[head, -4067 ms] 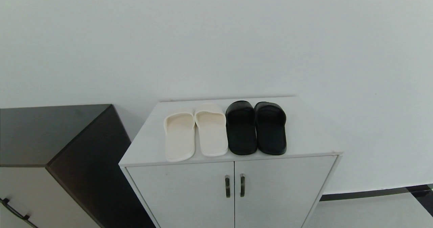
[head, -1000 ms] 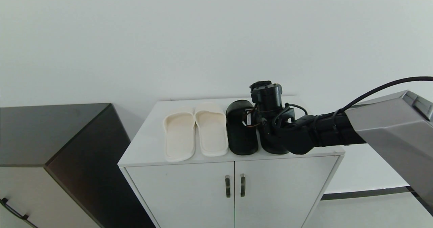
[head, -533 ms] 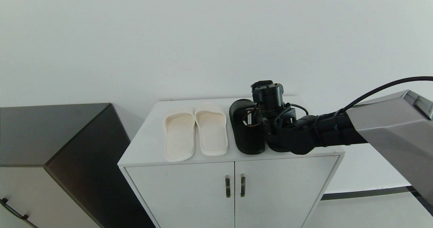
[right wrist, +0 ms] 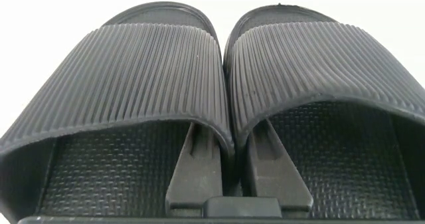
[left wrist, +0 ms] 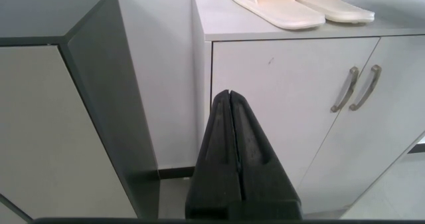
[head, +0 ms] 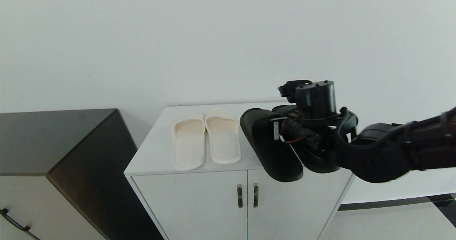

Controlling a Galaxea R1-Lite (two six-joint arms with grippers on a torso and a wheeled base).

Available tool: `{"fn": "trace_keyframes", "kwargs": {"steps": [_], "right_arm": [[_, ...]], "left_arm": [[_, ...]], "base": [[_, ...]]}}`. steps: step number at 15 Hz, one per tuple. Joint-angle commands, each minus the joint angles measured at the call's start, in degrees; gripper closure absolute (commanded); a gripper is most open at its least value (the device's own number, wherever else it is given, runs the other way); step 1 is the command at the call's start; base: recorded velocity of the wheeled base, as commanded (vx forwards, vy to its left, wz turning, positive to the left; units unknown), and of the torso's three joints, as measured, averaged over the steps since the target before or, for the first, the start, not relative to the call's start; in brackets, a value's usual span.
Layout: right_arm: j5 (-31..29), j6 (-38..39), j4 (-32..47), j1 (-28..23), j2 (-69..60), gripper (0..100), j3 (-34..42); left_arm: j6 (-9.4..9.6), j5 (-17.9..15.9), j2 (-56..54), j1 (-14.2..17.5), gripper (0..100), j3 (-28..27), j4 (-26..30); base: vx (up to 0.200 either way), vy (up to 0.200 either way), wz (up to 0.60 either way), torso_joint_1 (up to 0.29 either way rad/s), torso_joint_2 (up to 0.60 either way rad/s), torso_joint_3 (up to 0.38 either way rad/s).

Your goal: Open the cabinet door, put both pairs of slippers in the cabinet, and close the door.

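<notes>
The left gripper (left wrist: pixel 230 98), fingers pressed together, hangs low near the white cabinet (head: pixel 153 158), whose doors (head: pixel 199 204) are shut. The cream slippers (head: pixel 206 140) lie on top. The black slippers (head: pixel 276 151) hang past the front edge, inner walls pinched by the right gripper (right wrist: pixel 229 159): one could slide free, and the shut doors block the way in
</notes>
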Motion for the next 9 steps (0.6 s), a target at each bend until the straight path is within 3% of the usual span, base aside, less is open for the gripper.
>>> {"fn": "trace_keyframes", "kwargs": {"steps": [1,3,4,9], "right_arm": [[9.76,-0.21,0.28,3.05,-17.78,100,15.24],[18.73,-1.08,1.07,4.20,-26.48,100,23.51],[21.98,-2.32,2.57,4.37,-27.89,100,24.21],[25.76,-3.63,4.76,5.69,-28.42,100,26.49]], "left_arm": [[0.03,0.01,0.04,0.01,100,0.02,-0.07],[0.38,0.01,0.04,0.01,100,0.02,-0.07],[0.38,0.10,0.04,0.01,100,0.02,-0.07],[0.29,0.10,0.04,0.01,100,0.02,-0.07]], "base": [[0.000,0.000,0.00,0.000,0.00,0.000],[0.000,0.000,0.00,0.000,0.00,0.000],[0.000,0.000,0.00,0.000,0.00,0.000],[0.000,0.000,0.00,0.000,0.00,0.000]]}}
